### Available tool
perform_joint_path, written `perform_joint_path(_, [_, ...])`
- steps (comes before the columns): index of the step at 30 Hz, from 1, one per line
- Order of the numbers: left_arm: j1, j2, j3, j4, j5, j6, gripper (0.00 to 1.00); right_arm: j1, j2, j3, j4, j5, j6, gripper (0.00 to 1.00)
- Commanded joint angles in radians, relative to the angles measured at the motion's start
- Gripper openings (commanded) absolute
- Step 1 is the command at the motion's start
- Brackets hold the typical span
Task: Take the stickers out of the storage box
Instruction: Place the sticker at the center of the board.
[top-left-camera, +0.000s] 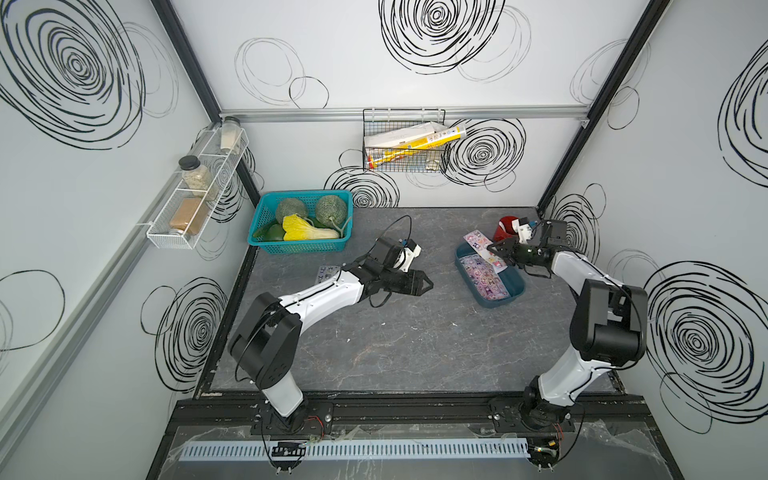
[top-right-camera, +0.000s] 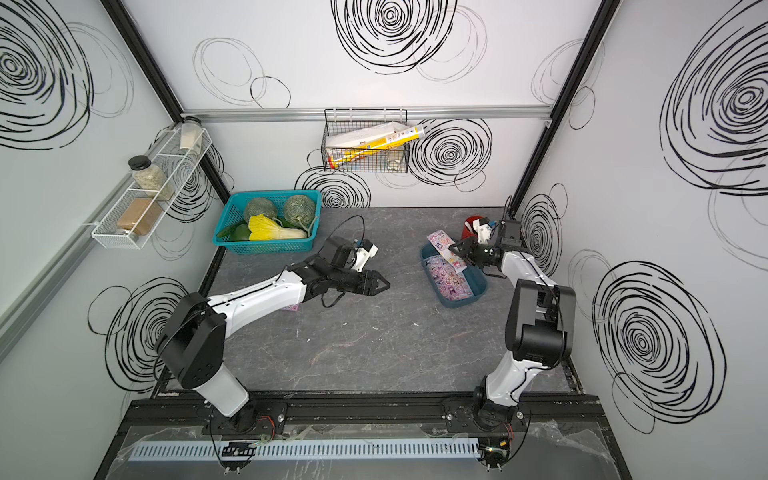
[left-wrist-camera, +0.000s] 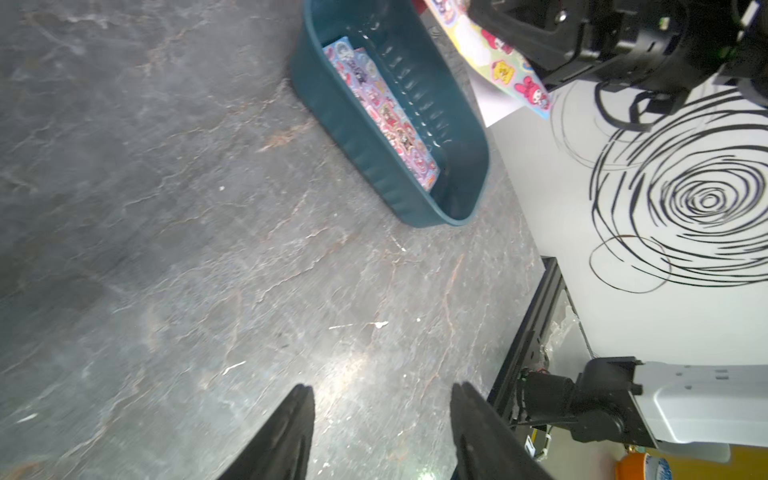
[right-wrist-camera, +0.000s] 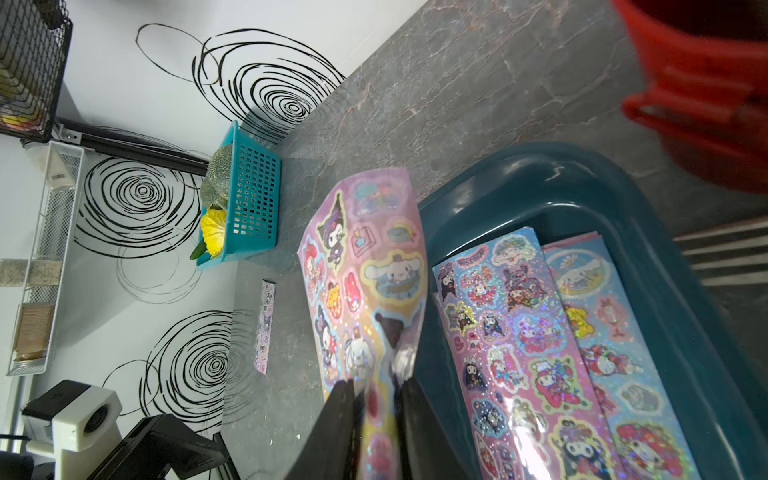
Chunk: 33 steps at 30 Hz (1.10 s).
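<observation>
Now the right claw (top-left-camera: 496, 250) pinches one sticker sheet (top-left-camera: 478, 243) at the box's (top-left-camera: 514, 286) far end.
Top view: other stickers (top-left-camera: 486, 276) lie lengthwise inside, nearest the left arm. Left wrist: left claw (left-wrist-camera: 382, 395) open, empty, well apart. Right wrist: sheet clamped near its middle.

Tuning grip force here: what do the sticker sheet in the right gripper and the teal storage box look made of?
The sticker sheet: probably thin glossy film or laminated paper; it curls where the right gripper pinches it and glitters holographically. The storage box: rigid moulded plastic, smooth semi-gloss, judging by rounded corners and soft highlights on its rim.
</observation>
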<state>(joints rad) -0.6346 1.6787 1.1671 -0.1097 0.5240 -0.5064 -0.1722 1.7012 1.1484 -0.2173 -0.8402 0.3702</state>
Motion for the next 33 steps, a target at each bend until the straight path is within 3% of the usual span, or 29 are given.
perform_joint_path(1, [0.011, 0.011, 0.023, 0.144, 0.059, -0.106, 0.60, 0.000, -0.088, -0.046, -0.009, -0.029, -0.014, 0.25])
perform_joint_path(15, [-0.001, 0.131, 0.050, 0.718, 0.158, -0.546, 0.61, 0.076, -0.360, -0.200, 0.071, -0.028, 0.150, 0.26])
perform_joint_path(20, [-0.014, 0.160, 0.072, 0.773, 0.163, -0.594, 0.59, 0.148, -0.397, -0.196, 0.121, 0.008, 0.229, 0.26])
perform_joint_path(33, [-0.021, 0.186, 0.099, 0.810, 0.166, -0.633, 0.52, 0.210, -0.439, -0.208, 0.164, 0.030, 0.307, 0.26])
